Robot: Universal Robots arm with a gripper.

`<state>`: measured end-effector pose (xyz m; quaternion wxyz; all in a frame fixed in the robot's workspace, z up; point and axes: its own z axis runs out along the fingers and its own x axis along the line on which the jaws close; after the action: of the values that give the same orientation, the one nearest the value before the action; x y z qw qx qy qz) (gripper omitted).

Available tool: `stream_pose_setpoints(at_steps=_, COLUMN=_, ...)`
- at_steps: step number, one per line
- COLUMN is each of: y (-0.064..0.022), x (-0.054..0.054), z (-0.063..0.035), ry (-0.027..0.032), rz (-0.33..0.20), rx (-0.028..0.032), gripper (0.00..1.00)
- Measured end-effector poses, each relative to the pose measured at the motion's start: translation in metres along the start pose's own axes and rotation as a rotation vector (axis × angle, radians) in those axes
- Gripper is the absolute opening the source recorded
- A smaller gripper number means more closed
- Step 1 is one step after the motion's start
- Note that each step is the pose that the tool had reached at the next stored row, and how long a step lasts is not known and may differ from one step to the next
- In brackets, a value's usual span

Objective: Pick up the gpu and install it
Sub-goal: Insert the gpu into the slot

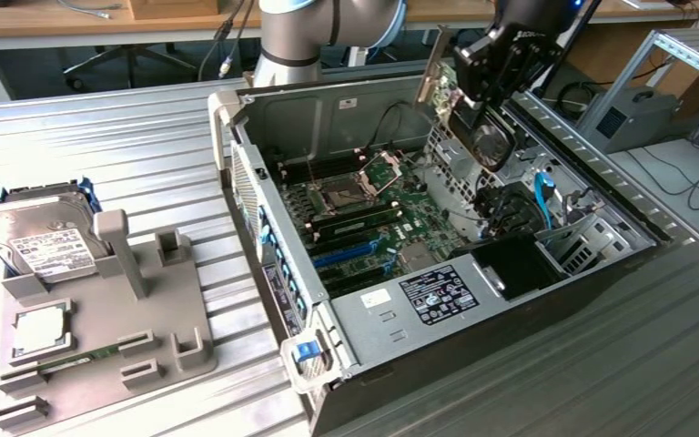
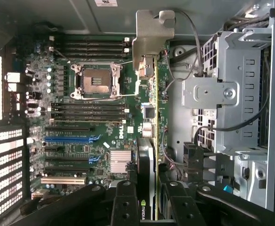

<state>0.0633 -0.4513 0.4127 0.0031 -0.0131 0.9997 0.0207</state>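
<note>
The tool sits closest to the lens in the wrist view. Its dark fingers are clamped on the gpu, which is seen edge-on with its black shroud between them. The card's silver bracket is at the end far from the tool. Beyond it lies the green motherboard, with an empty processor socket and rows of black and blue slots.

In the exterior view the tool is at about one o'clock and grips the gpu over the far end of the open computer case. The card is tilted, and its bracket end rises above the case's rim, so it is not seated in a slot. The motherboard lies on the case floor near the centre.

At about eight o'clock a grey holder rests on the ribbed metal table. It carries a processor chip and a narrow green memory stick. A silver hard drive with a white label stands at nine o'clock. The arm rises at twelve o'clock.
</note>
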Motion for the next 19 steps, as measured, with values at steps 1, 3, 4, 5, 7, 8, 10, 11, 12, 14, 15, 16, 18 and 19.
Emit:
stream_pose_setpoints(at_steps=1, y=0.0000, x=0.0001, z=0.0000, ry=0.0005, rz=-0.012, rx=-0.0001, gripper=0.27)
stream_pose_setpoints(at_steps=3, y=0.0000, x=0.0001, z=0.0000, ry=0.0011, rz=-0.026, rx=-0.0002, gripper=0.27)
stream_pose_setpoints(at_steps=4, y=0.0000, x=0.0002, z=0.0000, ry=0.0016, rz=-0.038, rx=-0.0003, gripper=0.27)
stream_pose_setpoints(at_steps=5, y=0.0000, x=0.0002, z=0.0000, ry=0.0019, rz=-0.046, rx=-0.0003, gripper=0.27)
stream_pose_setpoints(at_steps=7, y=0.0000, x=0.0002, z=0.0000, ry=0.0026, rz=-0.064, rx=-0.0004, gripper=0.27)
stream_pose_setpoints(at_steps=8, y=0.0000, x=0.0002, z=0.0000, ry=0.0030, rz=-0.072, rx=-0.0004, gripper=0.27)
stream_pose_setpoints(at_steps=10, y=0.0000, x=0.0002, z=0.0000, ry=0.0038, rz=-0.091, rx=-0.0005, gripper=0.27)
stream_pose_setpoints(at_steps=11, y=0.0000, x=0.0002, z=0.0000, ry=0.0040, rz=-0.097, rx=-0.0005, gripper=0.27)
stream_pose_setpoints(at_steps=12, y=0.0000, x=0.0002, z=0.0000, ry=0.0046, rz=-0.110, rx=-0.0004, gripper=0.27)
stream_pose_setpoints(at_steps=14, y=0.0000, x=0.0002, z=0.0000, ry=0.0051, rz=-0.124, rx=-0.0005, gripper=0.27)
stream_pose_setpoints(at_steps=15, y=0.0000, x=0.0002, z=0.0000, ry=0.0054, rz=-0.131, rx=-0.0004, gripper=0.27)
stream_pose_setpoints(at_steps=16, y=0.0000, x=0.0002, z=0.0000, ry=0.0058, rz=-0.139, rx=-0.0003, gripper=0.27)
stream_pose_setpoints(at_steps=18, y=0.0001, x=0.0002, z=0.0000, ry=0.0064, rz=-0.153, rx=-0.0003, gripper=0.27)
stream_pose_setpoints(at_steps=19, y=0.0001, x=0.0002, z=0.0000, ry=0.0067, rz=-0.161, rx=-0.0002, gripper=0.27)
